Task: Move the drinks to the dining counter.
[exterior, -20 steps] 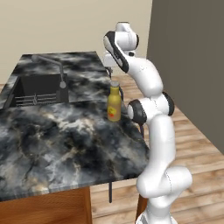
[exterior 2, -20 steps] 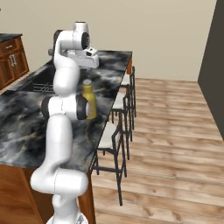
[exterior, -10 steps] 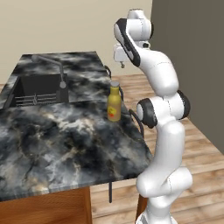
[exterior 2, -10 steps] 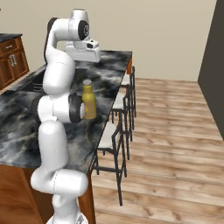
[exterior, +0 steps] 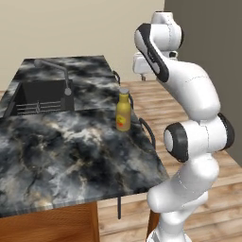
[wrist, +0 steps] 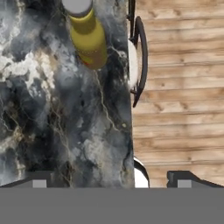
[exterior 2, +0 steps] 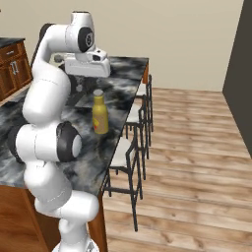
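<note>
At the left of the left base view, the sunken dark sink (exterior: 40, 97) with its curved faucet (exterior: 57, 74) sat in the black-grey marbled stone desk (exterior: 71, 156) on its wooden base. Right of the sink, near the desk's stool-side edge, stood the taller yellow bottle with a pale cap and orange-red label (exterior: 123, 109), upright, its long axis vertical, resting on the stone and touched by nothing. Further right again, the white arm rose and folded over, carrying the pincer (exterior: 142, 71) well above the bottle and a little short of it toward the near end of the desk.

In the hand view, which looked straight down, the yellow bottle (wrist: 86, 33) appeared at the top left, seen from its cap downward, while the two dark fingertips (wrist: 39, 179) sat at the bottom, spread wide apart and holding nothing. One tip hung over the marbled top (wrist: 52, 113); the other hung over the wooden floor (wrist: 179, 87) past the desk's edge, with a round-seated black-framed stool (wrist: 136, 61) between.

The bottle already stood on the dining island, so I judged this drink delivered and the empty pincer clear of it. The small slim brown bottle could not be made out anywhere here, so which way it lay from the pincer could not be told; the coming move likely turns on finding it.
</note>
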